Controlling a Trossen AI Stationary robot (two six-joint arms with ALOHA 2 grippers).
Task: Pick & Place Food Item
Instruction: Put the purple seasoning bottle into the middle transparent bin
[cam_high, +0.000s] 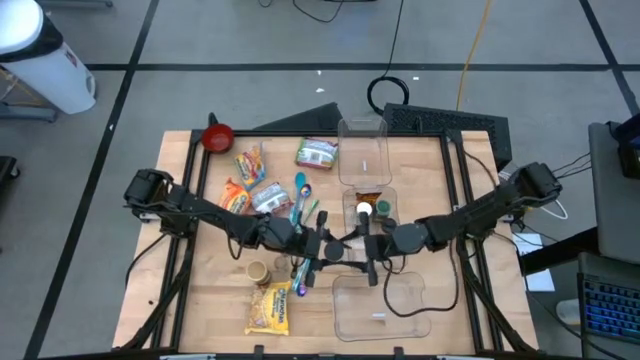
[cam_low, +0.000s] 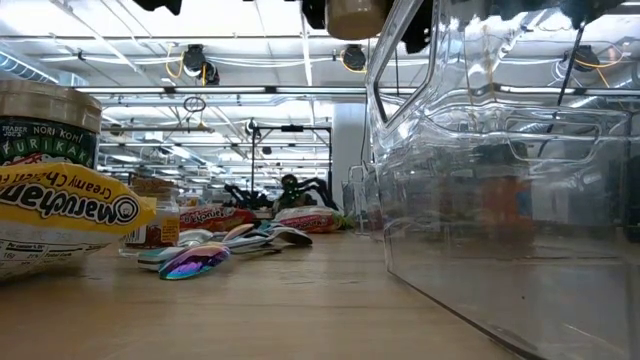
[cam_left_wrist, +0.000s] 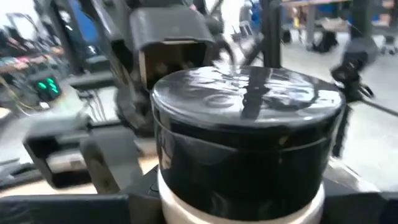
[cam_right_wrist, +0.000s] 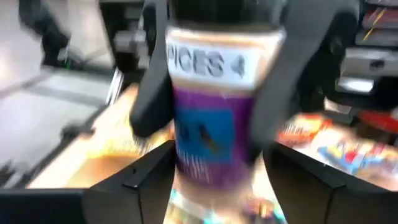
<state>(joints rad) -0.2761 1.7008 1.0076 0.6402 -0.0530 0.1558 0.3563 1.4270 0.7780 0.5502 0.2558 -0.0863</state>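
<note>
Two grippers meet mid-table over my wooden table (cam_high: 210, 300). The left gripper (cam_high: 322, 248) clasps a black-lidded, purple-labelled spice jar (cam_right_wrist: 211, 118); the right gripper (cam_high: 352, 244) brackets it, jaws parted, contact unclear. Label text is cut off.

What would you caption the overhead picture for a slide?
Two robot arms meet mid-table, left claw and right claw together handling a spice jar among scattered snacks and clear tubs.

Glossy black lid (cam_left_wrist: 245, 102) on a paper-labelled spice jar (cam_right_wrist: 211, 112); clear plastic containers (cam_high: 385, 300); matt wooden table (cam_high: 215, 300).
</note>
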